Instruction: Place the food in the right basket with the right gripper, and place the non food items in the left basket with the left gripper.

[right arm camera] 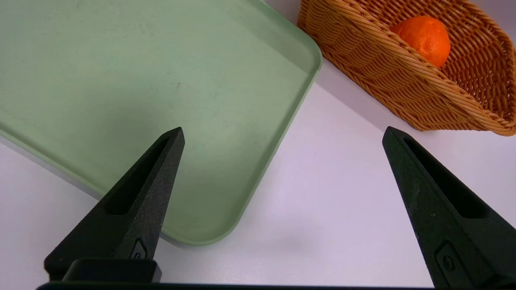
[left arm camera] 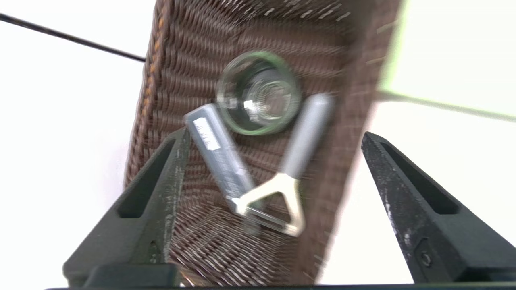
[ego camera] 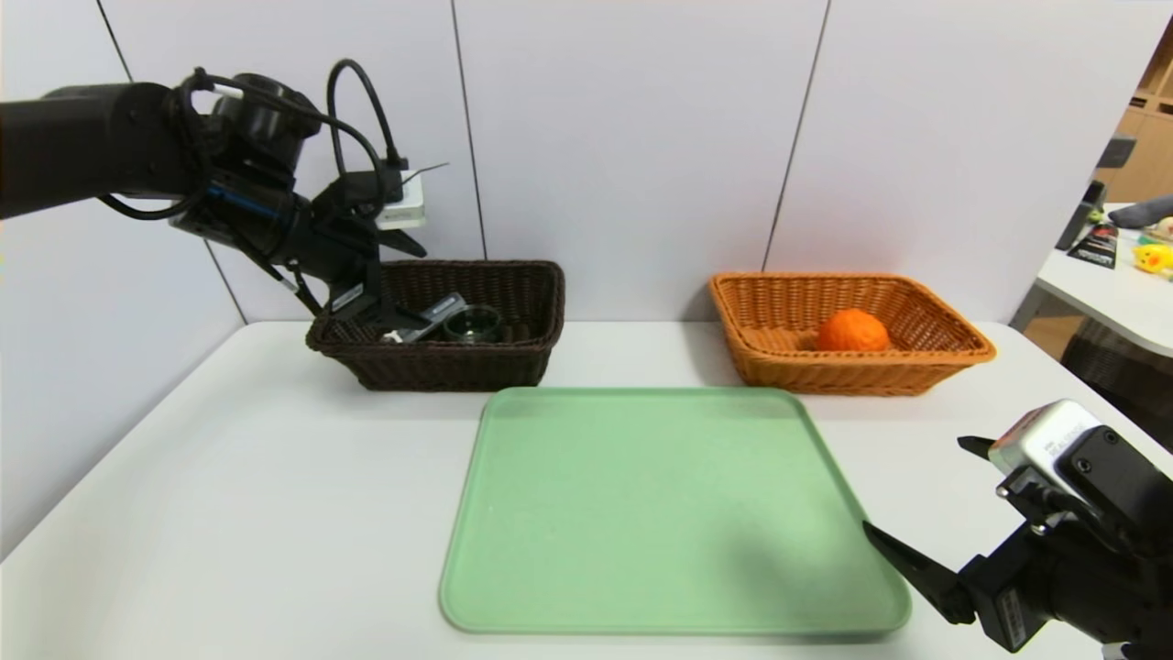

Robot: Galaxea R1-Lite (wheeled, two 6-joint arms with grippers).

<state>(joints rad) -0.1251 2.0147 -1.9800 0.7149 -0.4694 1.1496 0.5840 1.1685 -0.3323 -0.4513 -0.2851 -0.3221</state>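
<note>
Left gripper (ego camera: 389, 316) over the near-left corner of the dark basket (ego camera: 513, 362), fingers spread wide, nothing pinched between them. Down inside: glass dish (left arm camera: 259, 92), grey bar (left arm camera: 219, 157) and peeler (left arm camera: 282, 189), all three touching in a loose pile on the basket floor. Orange fruit (ego camera: 852, 331) settled in the tan basket (ego camera: 779, 367) at the far right of the bench. Right gripper (ego camera: 903, 568) parked low at the near-right corner of the green tray (ego camera: 669, 513), jaws spread, holding nothing. Tray bare, so sorting looks finished.

Risk from here: fingertips low by the dark basket's rim, so a sideways pull-out could hook the wicker wall and drag or tip the basket, spilling the dish. Safer straight up first. Peeler head lying over the bar's end, apt to shift if nudged. Cable looping above the left wrist, close to the wall panel. Second table with clutter off to the far right, well apart
</note>
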